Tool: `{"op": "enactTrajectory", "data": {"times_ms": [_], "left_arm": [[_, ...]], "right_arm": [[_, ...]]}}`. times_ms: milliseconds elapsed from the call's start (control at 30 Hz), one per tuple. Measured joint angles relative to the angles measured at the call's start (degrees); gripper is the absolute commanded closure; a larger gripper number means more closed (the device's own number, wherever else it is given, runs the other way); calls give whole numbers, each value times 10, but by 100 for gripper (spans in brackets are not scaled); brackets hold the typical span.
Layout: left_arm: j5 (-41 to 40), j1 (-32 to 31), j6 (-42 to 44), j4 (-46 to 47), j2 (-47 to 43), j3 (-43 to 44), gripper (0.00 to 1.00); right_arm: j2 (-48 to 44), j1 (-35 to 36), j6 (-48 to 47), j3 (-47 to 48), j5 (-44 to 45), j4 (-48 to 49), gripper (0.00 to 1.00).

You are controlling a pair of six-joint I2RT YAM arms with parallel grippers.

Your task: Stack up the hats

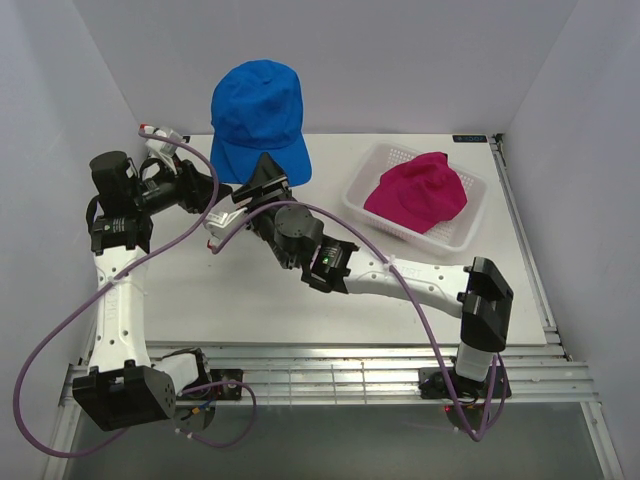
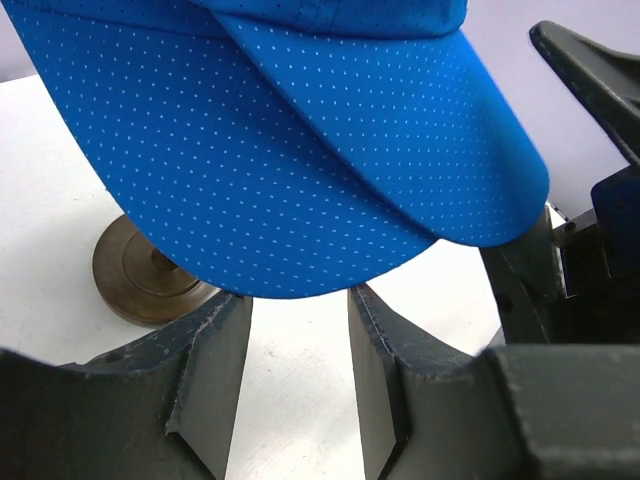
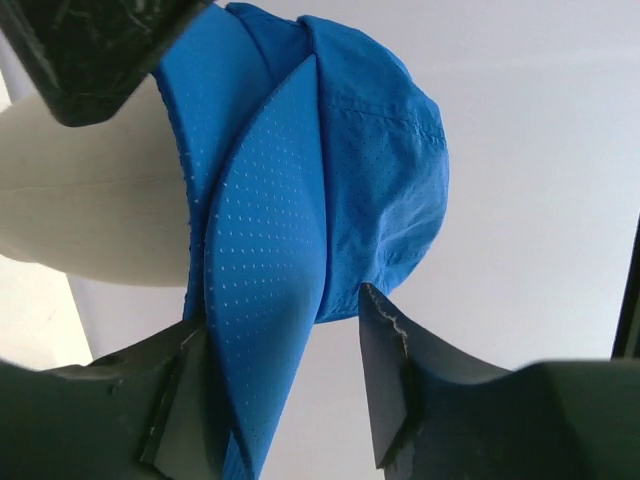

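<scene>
A bright blue cap (image 1: pixel 258 105) sits on the cream mannequin head at the back centre, its brim pointing toward me. A magenta cap (image 1: pixel 415 192) lies in the white basket at right; a second magenta cap does not show. My left gripper (image 1: pixel 228 195) is open just below the left side of the brim; in the left wrist view (image 2: pixel 300 300) the blue brim (image 2: pixel 300 170) hangs over its fingertips. My right gripper (image 1: pixel 268 172) is open at the brim's front; in the right wrist view (image 3: pixel 285 310) the brim edge (image 3: pixel 265 250) stands between the jaws, against the left finger.
The white mesh basket (image 1: pixel 360 192) stands at the back right. The mannequin's dark round stand (image 2: pixel 150 275) rests on the white table under the cap, and the cream head (image 3: pixel 90 200) shows beside it. The two grippers are close together under the brim.
</scene>
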Motion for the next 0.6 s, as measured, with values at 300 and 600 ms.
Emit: {"op": "enactTrajectory", "data": {"times_ms": [300, 600], "left_arm": [[0, 0, -4, -4, 1, 0, 47], [4, 0, 12, -36, 0, 0, 44]], "right_arm": [[-10, 16, 3, -17, 2, 19, 19], [-65, 69, 113, -30, -15, -107, 11]]}}
